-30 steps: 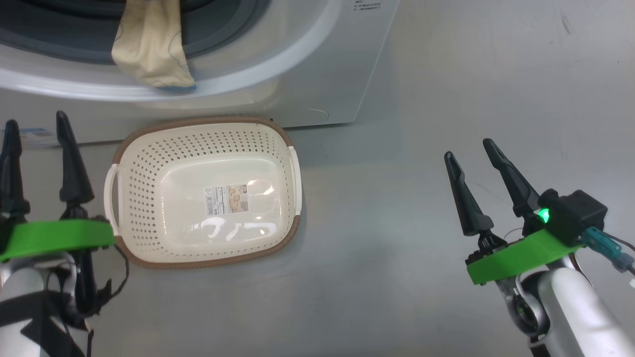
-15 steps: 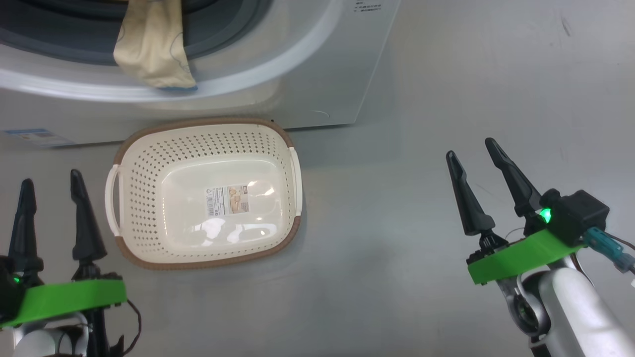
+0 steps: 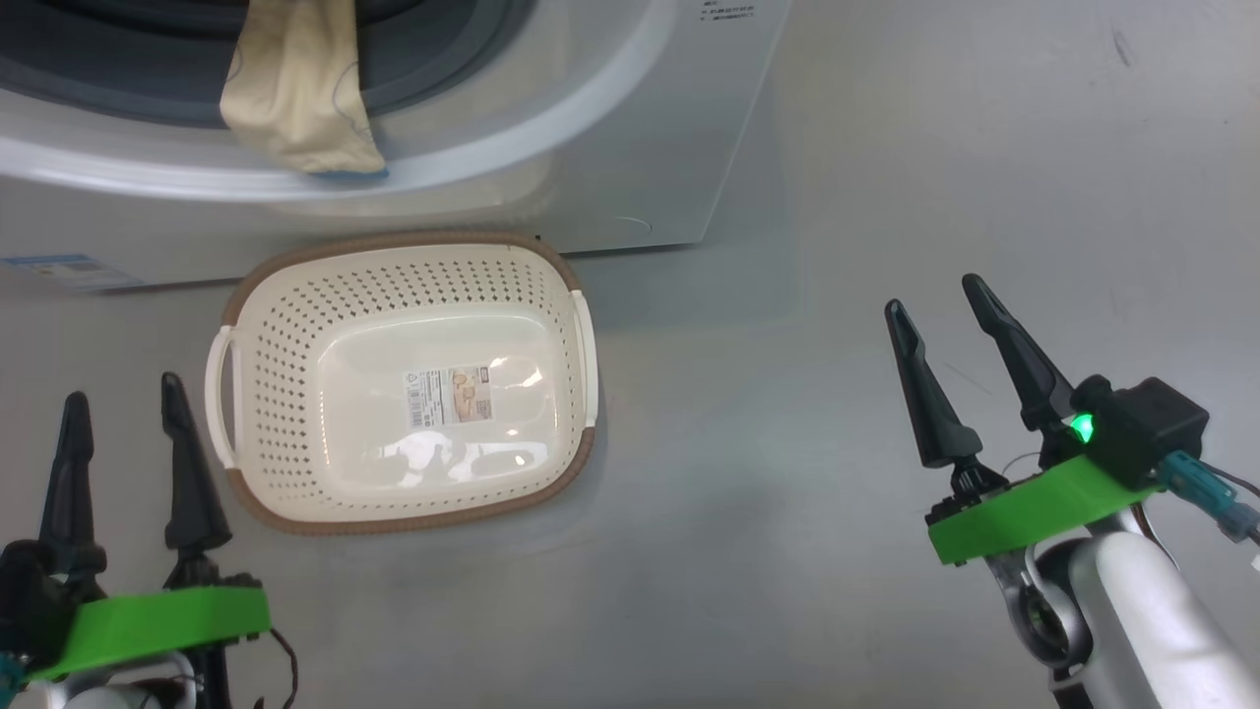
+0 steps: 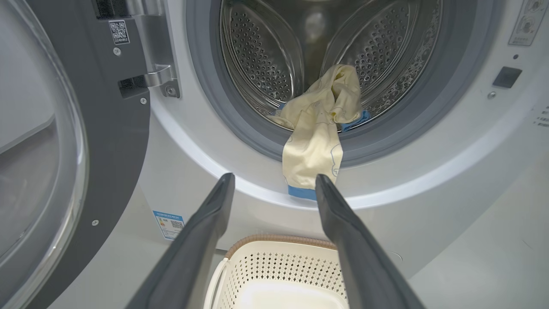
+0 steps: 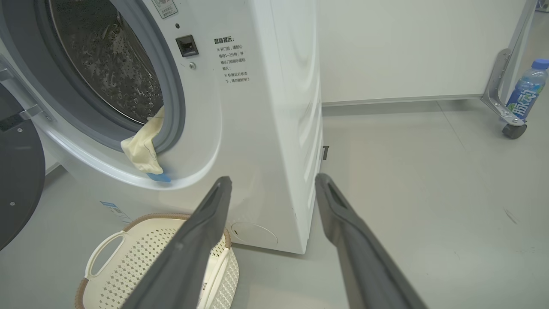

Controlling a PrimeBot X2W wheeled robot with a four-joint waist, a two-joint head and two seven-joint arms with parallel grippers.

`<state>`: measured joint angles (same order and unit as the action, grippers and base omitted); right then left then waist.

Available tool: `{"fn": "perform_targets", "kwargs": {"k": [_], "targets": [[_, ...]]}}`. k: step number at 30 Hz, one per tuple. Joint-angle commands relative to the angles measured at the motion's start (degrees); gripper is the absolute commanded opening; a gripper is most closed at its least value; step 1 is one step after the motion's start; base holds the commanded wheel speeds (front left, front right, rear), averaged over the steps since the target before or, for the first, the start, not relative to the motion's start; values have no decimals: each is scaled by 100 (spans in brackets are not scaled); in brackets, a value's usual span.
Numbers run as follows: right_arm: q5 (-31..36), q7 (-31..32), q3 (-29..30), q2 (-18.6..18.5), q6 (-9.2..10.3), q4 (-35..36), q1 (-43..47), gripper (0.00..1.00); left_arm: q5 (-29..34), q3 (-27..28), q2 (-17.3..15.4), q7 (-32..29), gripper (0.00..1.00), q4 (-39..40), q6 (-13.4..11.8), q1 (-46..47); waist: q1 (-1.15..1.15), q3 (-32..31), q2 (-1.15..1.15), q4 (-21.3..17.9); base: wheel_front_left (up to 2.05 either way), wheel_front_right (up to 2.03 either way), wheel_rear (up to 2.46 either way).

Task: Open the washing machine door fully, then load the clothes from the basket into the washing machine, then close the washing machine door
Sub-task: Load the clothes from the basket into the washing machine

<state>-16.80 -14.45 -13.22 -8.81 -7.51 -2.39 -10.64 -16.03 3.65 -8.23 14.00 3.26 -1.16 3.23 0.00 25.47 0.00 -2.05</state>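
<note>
Washing machine [image 4: 450, 171]: white, smooth front-loader. The washing machine door [image 4: 116, 150] stands swung wide on a metal hinge, with a glossy dark rim and bulged clear glass. Drum [image 4: 261, 56] is shiny perforated steel, ringed by a grey rubber seal [image 4: 201, 77].

Clothes [image 4: 315, 146]: 1 soft cream-yellow garment with blue trim, half inside the drum, draped over the seal and hanging down the white front ring.

Basket [image 3: 394, 290]: cream plastic, a rounded rectangle with perforated walls, a brown woven-look rim and white handles. Its smooth bare base carries a label. It stands on the grey floor [image 3: 768, 551], just before the machine's foot.

Left gripper [image 3: 121, 389]: 2 long dark tapered fingers spread apart, released, beside the basket's left end.

Right gripper [image 3: 933, 293]: likewise released, well apart to the right, over floor.

Plastic bottle [image 5: 527, 88] with a blue cap by the far wall.
</note>
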Motion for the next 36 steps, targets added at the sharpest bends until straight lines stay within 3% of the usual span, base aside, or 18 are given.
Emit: {"fn": "perform_targets", "kwargs": {"k": [1, 19, 36], "targets": [[-7, -55, -87, -49, 2, 175, 87, 100, 68, 201, -77, -15, 100, 189, -54, -32, 0, -2, 0, 5, 0, 0, 0], [-39, -55, -156, -30, 2, 127, 76, 100, 1, 114, -127, -27, 100, 92, -44, 161, 0, -33, 0, -44, 0, 0, 0], [-112, -55, -383, -37, 2, 48, -239, 100, 6, -119, -588, -298, 100, -972, 235, 2139, 0, 226, 0, -374, 0, 0, 0]]}}
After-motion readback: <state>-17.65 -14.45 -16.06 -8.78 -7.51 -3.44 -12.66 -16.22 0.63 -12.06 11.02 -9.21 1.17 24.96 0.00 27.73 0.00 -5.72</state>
